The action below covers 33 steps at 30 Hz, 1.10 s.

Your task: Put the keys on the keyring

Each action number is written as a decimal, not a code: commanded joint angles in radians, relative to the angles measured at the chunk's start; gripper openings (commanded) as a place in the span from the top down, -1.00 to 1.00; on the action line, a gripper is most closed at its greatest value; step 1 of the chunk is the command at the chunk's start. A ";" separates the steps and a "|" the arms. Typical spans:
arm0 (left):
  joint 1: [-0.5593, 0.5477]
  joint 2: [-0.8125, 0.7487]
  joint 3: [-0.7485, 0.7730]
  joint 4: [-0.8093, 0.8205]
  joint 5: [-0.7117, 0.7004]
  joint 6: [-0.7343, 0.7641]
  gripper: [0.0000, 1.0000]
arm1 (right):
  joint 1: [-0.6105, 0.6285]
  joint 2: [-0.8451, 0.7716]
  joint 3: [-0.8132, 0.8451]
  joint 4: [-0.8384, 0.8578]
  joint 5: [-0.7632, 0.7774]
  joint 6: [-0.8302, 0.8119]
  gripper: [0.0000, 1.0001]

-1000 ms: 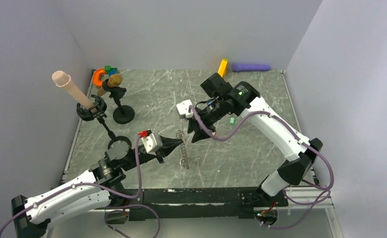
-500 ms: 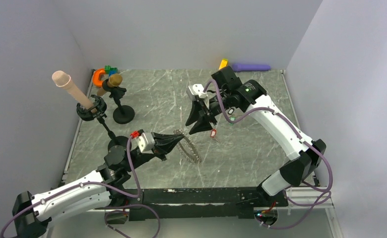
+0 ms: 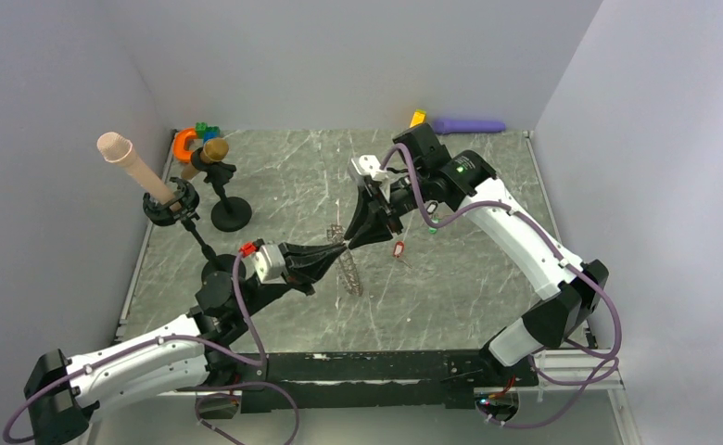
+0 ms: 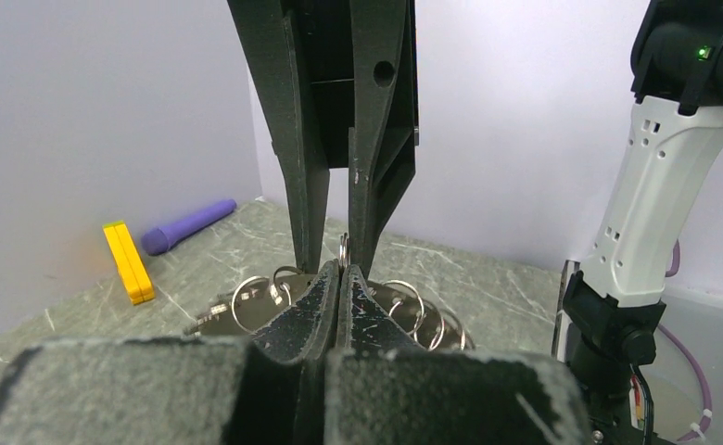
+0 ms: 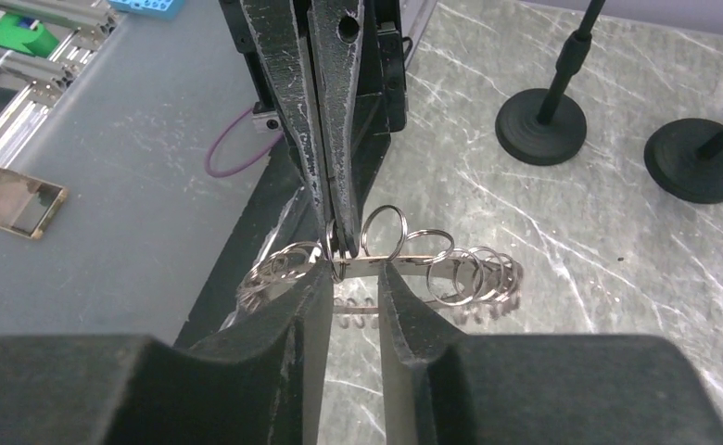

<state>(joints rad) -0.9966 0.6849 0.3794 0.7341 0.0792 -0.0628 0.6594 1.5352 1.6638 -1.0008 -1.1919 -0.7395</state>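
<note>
Keyring (image 5: 450, 269) of silver rings hangs above the middle of the worktop (image 3: 488, 278), one ring clamped tight in my left pincer (image 4: 341, 278). My right pincer (image 5: 355, 273) meets it tip to tip (narrow gap, straddling the ring). Red key (image 3: 399, 248) lies nearby, toward the right edge.

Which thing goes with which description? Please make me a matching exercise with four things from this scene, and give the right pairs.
Things:
1. keyring
2. red key
3. purple cylinder
4. left gripper

Descriptions:
A. at the back wall
B. shut
C. pinched between gripper tips
D. on the table, right of the gripper tips

Pairs: 1-C, 2-D, 3-A, 4-B
</note>
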 commanded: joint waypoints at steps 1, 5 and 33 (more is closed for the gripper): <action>-0.005 0.012 0.000 0.111 -0.011 -0.026 1.00 | 0.015 -0.006 0.013 0.023 -0.053 0.004 0.51; -0.004 0.017 0.000 0.118 -0.012 -0.025 1.00 | 0.018 0.000 0.023 -0.004 -0.058 -0.018 0.97; -0.004 0.026 0.277 -0.573 0.052 0.089 0.16 | 0.151 0.051 0.230 -0.301 0.448 -0.230 1.00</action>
<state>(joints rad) -0.9966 0.6907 0.6121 0.1806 0.0921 0.0059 0.8085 1.5894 1.8465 -1.2957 -0.7559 -0.9585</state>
